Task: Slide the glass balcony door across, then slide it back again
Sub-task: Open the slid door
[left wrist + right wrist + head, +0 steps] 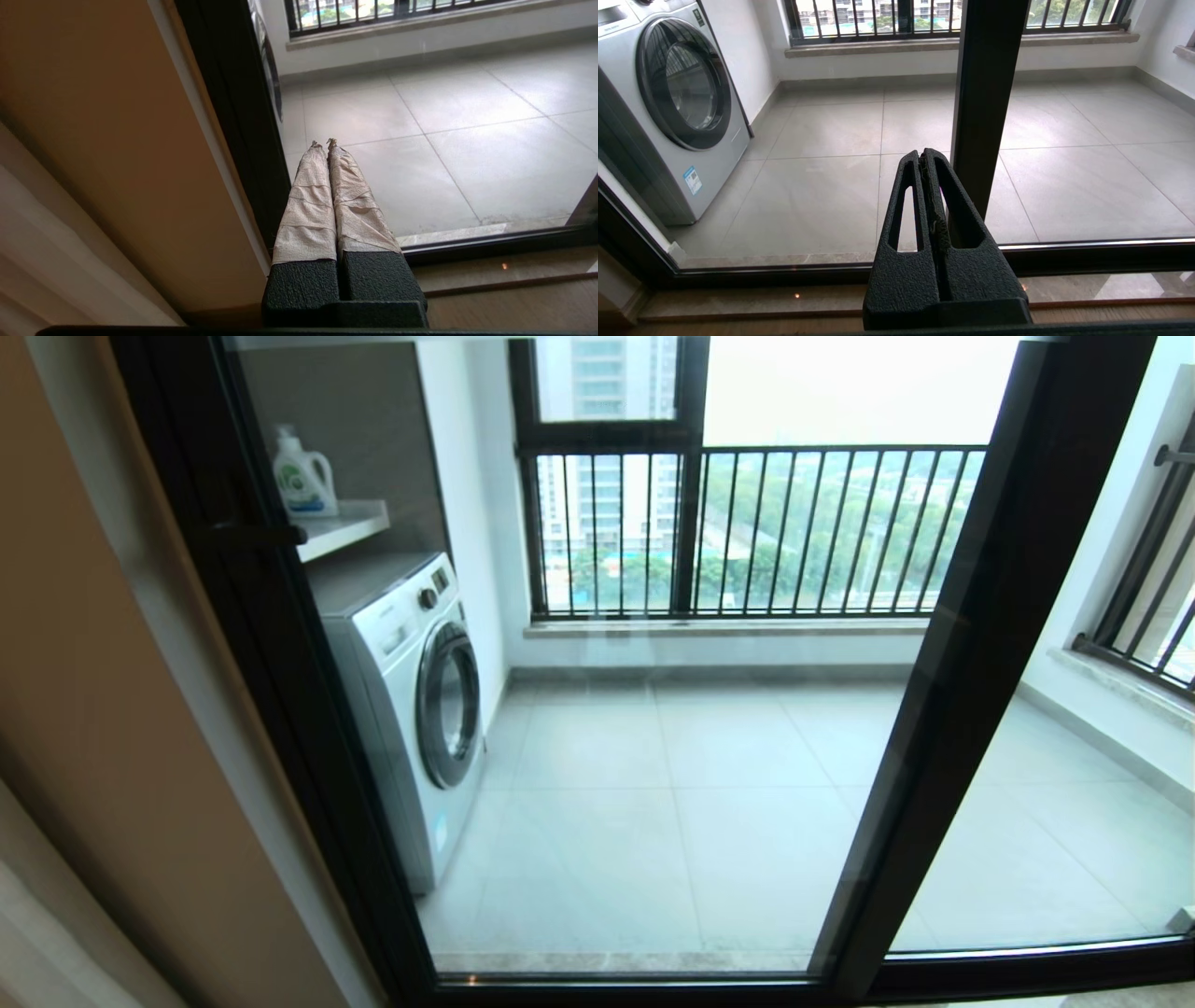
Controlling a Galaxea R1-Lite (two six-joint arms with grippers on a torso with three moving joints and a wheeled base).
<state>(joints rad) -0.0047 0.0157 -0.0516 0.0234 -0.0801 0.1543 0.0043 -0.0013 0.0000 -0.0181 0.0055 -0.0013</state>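
Observation:
The glass balcony door (280, 644) stands in front of me, and its left black upright lies against the beige wall. A small black handle (257, 534) sticks out from that upright. Neither gripper shows in the head view. In the left wrist view my left gripper (324, 142), with tape-wrapped fingers, is shut on nothing, low beside the door's left upright (233, 116). In the right wrist view my right gripper (922, 154) is shut and empty, just short of the glass and next to the middle black upright (985, 93).
Behind the glass stand a white washing machine (411, 700) and a detergent bottle (303, 476) on a shelf. A black-railed window (747, 532) closes the tiled balcony. A second black-framed glass panel (1074, 803) is at the right. A stone sill (738, 298) runs below the track.

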